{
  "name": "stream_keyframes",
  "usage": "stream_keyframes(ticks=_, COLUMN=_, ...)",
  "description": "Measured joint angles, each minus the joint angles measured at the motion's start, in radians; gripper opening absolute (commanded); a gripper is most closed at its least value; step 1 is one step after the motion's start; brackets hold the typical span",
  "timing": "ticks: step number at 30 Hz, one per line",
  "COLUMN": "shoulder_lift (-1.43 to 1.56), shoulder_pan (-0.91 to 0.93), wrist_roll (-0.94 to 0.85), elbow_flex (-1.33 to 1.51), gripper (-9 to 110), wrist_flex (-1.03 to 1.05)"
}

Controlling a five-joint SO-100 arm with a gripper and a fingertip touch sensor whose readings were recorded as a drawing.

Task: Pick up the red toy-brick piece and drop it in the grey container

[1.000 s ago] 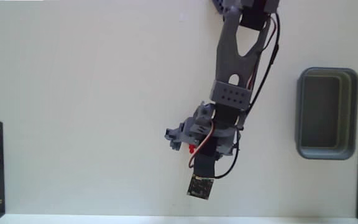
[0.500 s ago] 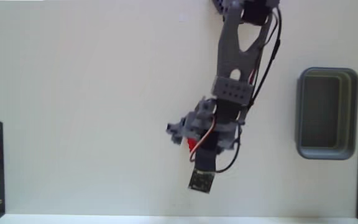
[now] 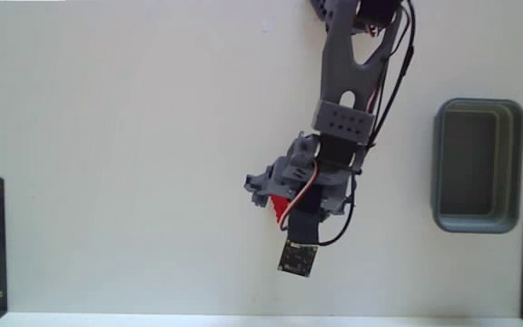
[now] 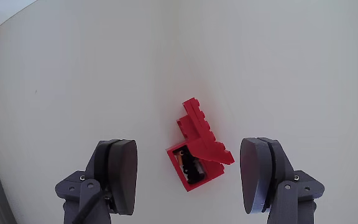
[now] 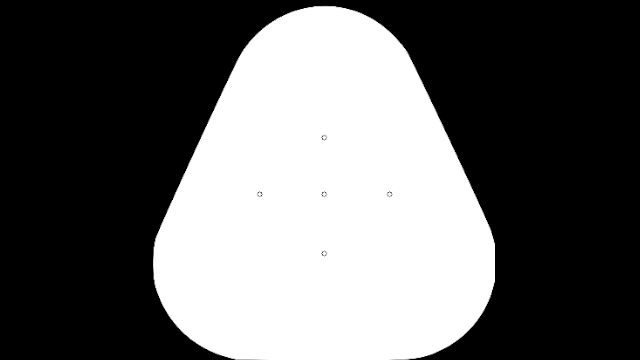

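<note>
Red toy-brick piece (image 4: pixel 199 151): small, bright red, stepped outline, dark spot in a hollow near its lower end. Lies flat on the worktop (image 4: pixel 73 74) between the two fingers (image 4: pixel 123 174), touching neither; in the fixed view only a red sliver (image 3: pixel 281 206) shows under the arm. Gripper (image 4: pixel 191 177): fingers spread wide, holding nothing. Worktop: plain off-white, matte. Grey container (image 3: pixel 443 163): dark grey rectangular tray with rounded corners and thick rim, at the right of the fixed view, well apart from the piece; hollow holds nothing visible.
</note>
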Motion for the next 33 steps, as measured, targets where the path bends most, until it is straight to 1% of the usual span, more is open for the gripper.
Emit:
stream_keyframes(ticks=9, shoulder_lift=0.0, shoulder_pan=0.0, wrist_roll=0.0, elbow_flex=0.002, gripper=110, wrist_flex=0.0)
stream_keyframes(ticks=33, shoulder_lift=0.006, shoulder_pan=0.0, wrist_roll=0.0, elbow_flex=0.172, gripper=110, wrist_flex=-0.172)
